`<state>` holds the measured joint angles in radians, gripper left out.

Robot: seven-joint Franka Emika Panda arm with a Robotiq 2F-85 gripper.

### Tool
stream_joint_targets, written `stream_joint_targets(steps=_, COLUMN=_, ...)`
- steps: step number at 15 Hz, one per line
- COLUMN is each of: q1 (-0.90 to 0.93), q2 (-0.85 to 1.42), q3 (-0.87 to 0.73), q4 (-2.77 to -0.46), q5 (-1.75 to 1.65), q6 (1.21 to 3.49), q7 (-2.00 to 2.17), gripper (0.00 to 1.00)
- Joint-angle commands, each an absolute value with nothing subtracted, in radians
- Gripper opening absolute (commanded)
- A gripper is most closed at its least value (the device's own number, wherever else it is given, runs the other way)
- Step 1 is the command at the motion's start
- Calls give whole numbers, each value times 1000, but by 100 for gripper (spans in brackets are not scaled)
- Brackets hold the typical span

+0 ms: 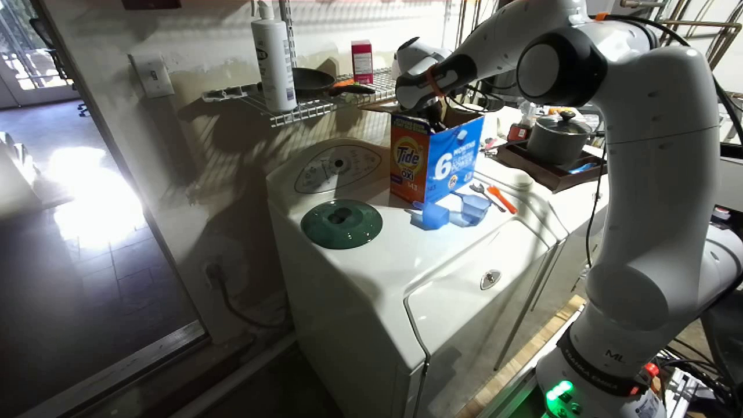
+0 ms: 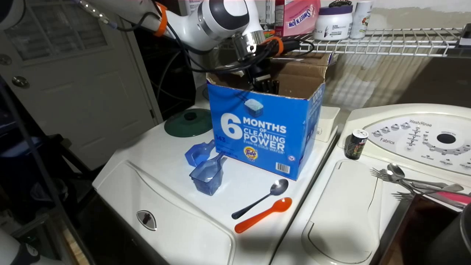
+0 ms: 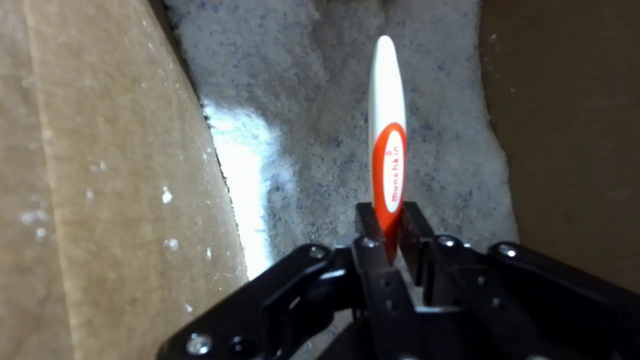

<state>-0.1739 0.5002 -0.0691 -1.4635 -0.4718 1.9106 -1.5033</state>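
Your arm (image 1: 656, 174) stands tall from 4 o'clock in an exterior view, bends near 2 o'clock, then slopes down to the open top of a big blue and orange box (image 2: 261, 129). The box sits on the white surface (image 1: 395, 255). In the wrist view, its brown walls (image 3: 130, 150) are at 9 and 3 o'clock, with pale, blue-dotted powder (image 3: 330, 140) between them. A brown tray (image 1: 528, 171) is at 3 o'clock from the box, with a covered grey pot (image 1: 557, 142) in it. Your end effector (image 3: 387, 210) is down in the box, its two fingers pinching a white and orange handle (image 3: 387, 135). A blue scoop (image 2: 198, 154) and a paler scoop (image 2: 208, 184) lie just beside the box, near 8 o'clock. The handle is over the powder, white end toward 12 o'clock in the wrist view; you cannot tell if its hidden end touches the powder.
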Motion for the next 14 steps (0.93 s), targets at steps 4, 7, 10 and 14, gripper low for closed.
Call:
stream_joint_targets(steps=4, q1=-172, q2=597, q3=-55, q4=-1430, q5=-399, q6=1931, q7=-1551, gripper=4)
stream_joint_targets(steps=7, q1=-175, q2=608, q3=-53, q4=-1422, q5=-369, q6=1927, q7=-1571, gripper=4)
stream_joint_targets(steps=10, q1=-176, q2=613, q3=-52, q4=-1418, q5=-350, q6=1928, q7=-1584, gripper=4)
stream_joint_targets(steps=14, q1=-178, q2=618, q3=-51, q4=-1419, q5=-335, q6=1933, q7=-1592, gripper=4)
